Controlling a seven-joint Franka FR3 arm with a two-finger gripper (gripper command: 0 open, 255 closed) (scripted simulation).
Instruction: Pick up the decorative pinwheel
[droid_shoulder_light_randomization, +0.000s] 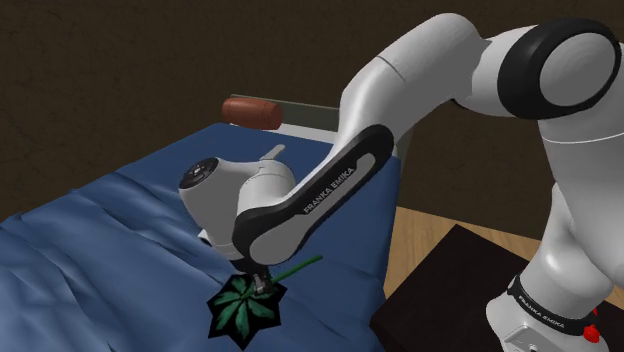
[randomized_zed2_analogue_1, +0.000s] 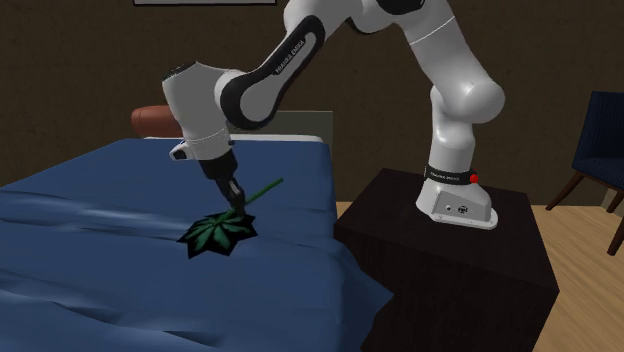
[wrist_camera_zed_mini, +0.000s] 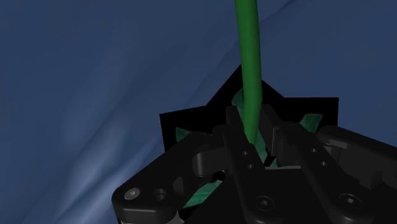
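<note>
Open blue bedspread (droid_shoulder_light_randomization: 120, 210) surrounds the pinwheel (droid_shoulder_light_randomization: 243, 305); the brown bolster (droid_shoulder_light_randomization: 252, 111) lies well apart at the bed's far end.

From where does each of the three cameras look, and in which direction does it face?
Shoulder view: sits beside the stand, looks down over the blue bed; the arm and stand show.
Second exterior view: sits off the bed's near side, faces the whole arm on its stand.
Wrist view: sits on the hand, looks along the gripper at the pinwheel; black fingers show.
Shared: both exterior views show the pinwheel on the bed.
</note>
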